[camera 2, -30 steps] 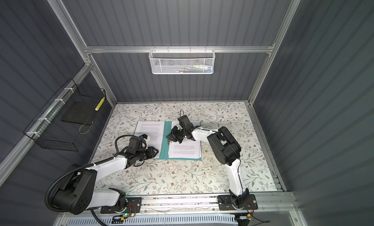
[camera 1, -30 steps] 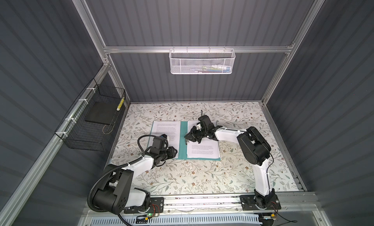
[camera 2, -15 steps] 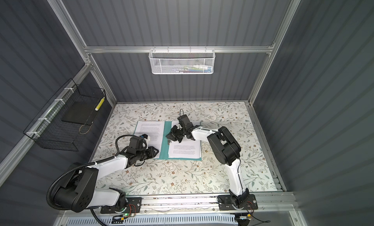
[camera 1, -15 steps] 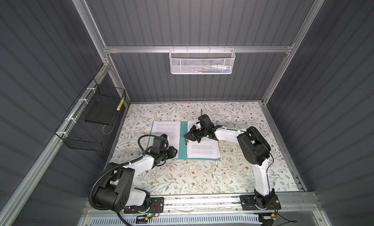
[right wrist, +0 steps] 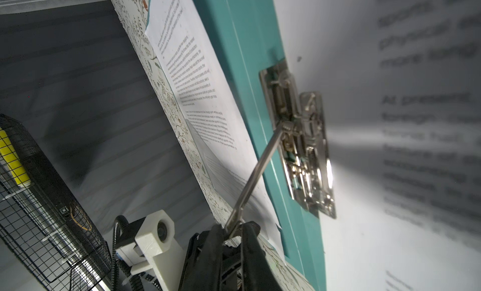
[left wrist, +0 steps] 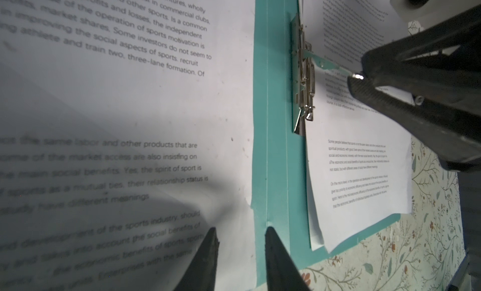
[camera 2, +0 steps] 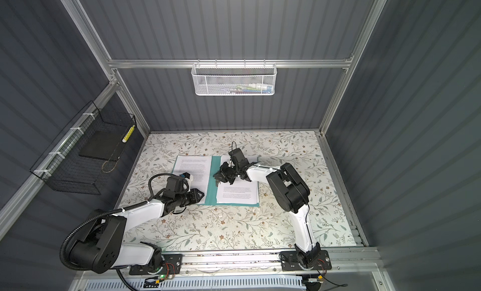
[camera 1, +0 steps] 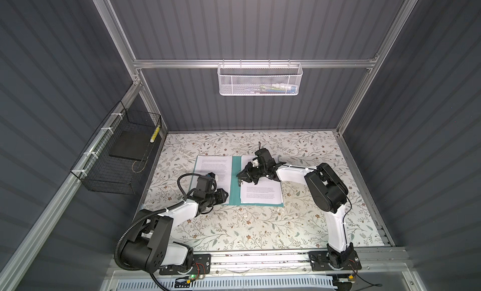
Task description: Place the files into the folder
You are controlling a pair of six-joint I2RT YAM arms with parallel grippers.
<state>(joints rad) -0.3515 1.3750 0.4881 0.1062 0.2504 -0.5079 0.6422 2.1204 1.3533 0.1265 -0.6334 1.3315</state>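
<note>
The black right gripper [right wrist: 231,228] is clamped on the thin silver clip lever [right wrist: 257,172] of the open teal folder [camera 1: 235,196]. The black left gripper [left wrist: 242,235] is parted at its near edge, white printed sheets [camera 1: 260,196] spread inside, floral tabletop [camera 1: 260,224] all round.

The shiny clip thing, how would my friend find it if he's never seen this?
Look at the flowery table and find the open teal folder lying flat with white printed sheets on both halves. Beside its middle fold sits the metal clip, the only shiny silver thing there, its thin lever pinched by the right gripper.
</note>
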